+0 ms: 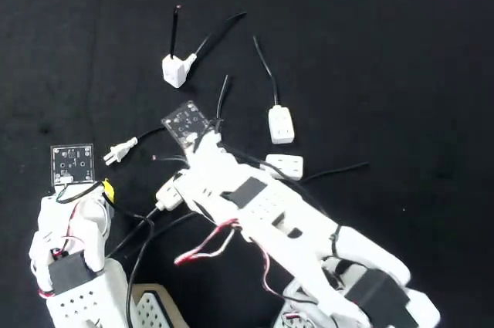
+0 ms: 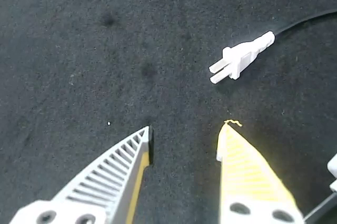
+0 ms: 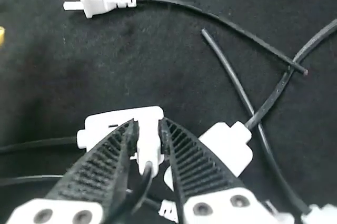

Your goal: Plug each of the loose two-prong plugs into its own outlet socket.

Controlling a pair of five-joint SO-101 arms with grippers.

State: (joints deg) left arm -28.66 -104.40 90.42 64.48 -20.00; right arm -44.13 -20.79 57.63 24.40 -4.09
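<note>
Right jaws: my right gripper (image 3: 148,125) is clamped on a held plug (image 3: 149,153), with both fingers pinching its body.
Left jaws: my left gripper (image 2: 187,129) is part open and holds nothing, above the cloth (image 2: 79,50).
Held plug: it sits right against a socket (image 3: 113,124). I cannot tell whether the prongs are in, because my fingers cover the joint.
Loose plug: the loose plug (image 1: 120,150) lies flat on the cloth with its prongs free, just ahead of my left gripper and apart from every socket.
Step in hand: I judge it to be seating the held plug.
Doing it well: keep the prongs square to the slots and push straight along them. The socket is unanchored and will likely slide, so my left gripper could brace its far end. Let go only once the bodies meet flush.
Risk: a tilted push could skid the socket into the nearby cords (image 3: 247,60).
Arms: two.
Plugs clearly seen: two, one held and one loose.
Other white cord ends: three in the high view, a far block (image 1: 176,70), a middle one (image 1: 281,124) and a near one (image 1: 284,164). I cannot tell which of these are sockets.
</note>
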